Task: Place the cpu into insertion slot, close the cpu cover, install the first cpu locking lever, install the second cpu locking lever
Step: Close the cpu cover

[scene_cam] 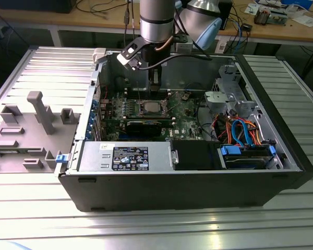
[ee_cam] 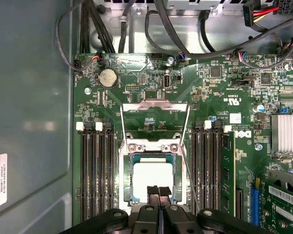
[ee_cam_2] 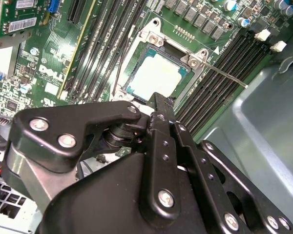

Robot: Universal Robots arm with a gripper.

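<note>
The cpu (ee_cam: 153, 179) already lies flat in the slot (ee_cam: 126, 181). In the exterior view it sits near the middle of the frame, a little above centre, on the green board inside the open case (scene_cam: 172, 190). The cover (ee_cam: 155, 105) is still swung back off it, leaving the chip bare, and a lever (ee_cam_2: 224, 75) juts free beside the socket. So I judge the placing done and the closing of the cover the step in hand. The gripper (ee_cam: 159, 191) hangs above the cpu's edge, not touching it as far as I can tell, its fingers pressed together with nothing between them. To my eye, closing calls for catching the cover's free edge and tipping it over on its hinge without nudging the chip or fouling the lever.
</note>
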